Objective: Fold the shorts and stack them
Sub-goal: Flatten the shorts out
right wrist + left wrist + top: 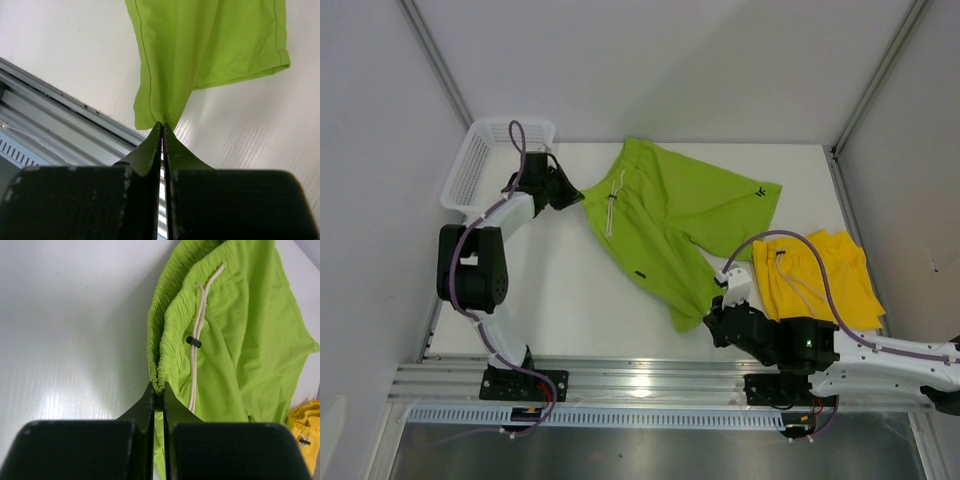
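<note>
The lime green shorts lie spread across the middle of the white table, white drawstring showing near the waistband. My left gripper is shut on the gathered waistband at its left end. My right gripper is shut on the hem corner of one leg at the near edge of the table. The yellow shorts lie folded at the right, beside the right arm, and peek into the left wrist view.
A white mesh basket stands at the back left corner, just behind the left arm. The metal rail runs along the table's near edge, close under the right gripper. Grey walls enclose the table at the back and sides.
</note>
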{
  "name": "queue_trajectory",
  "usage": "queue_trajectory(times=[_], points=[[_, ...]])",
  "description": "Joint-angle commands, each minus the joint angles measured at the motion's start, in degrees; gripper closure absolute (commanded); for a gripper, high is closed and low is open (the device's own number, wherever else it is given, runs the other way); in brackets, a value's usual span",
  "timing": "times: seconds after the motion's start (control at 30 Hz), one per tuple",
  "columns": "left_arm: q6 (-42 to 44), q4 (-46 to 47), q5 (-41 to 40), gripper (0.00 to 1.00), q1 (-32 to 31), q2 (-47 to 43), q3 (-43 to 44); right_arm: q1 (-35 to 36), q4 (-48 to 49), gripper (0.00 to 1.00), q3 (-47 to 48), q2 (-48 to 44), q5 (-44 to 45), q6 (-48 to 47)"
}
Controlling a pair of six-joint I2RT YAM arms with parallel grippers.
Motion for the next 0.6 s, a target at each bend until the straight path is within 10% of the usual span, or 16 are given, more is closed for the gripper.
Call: queue_trajectory(times=[0.0, 0.4, 0.57], points=[[1.93, -0.87, 1.27, 1.0, 2.01, -6.06, 0.64, -0.73, -0.24, 1.0, 0.98, 1.1, -1.07, -0.01], [4.48, -6.49, -0.39, 1.0, 9.82, -13.62, -0.42, 10.75, 21.47, 0.99, 2.72, 23.68, -19.09, -11.61], [3.95, -6.06, 0.04, 1.0, 11.15, -15.91, -2.09, 13.24, 22.35, 0.54, 7.04, 32.04, -20.94, -13.46]])
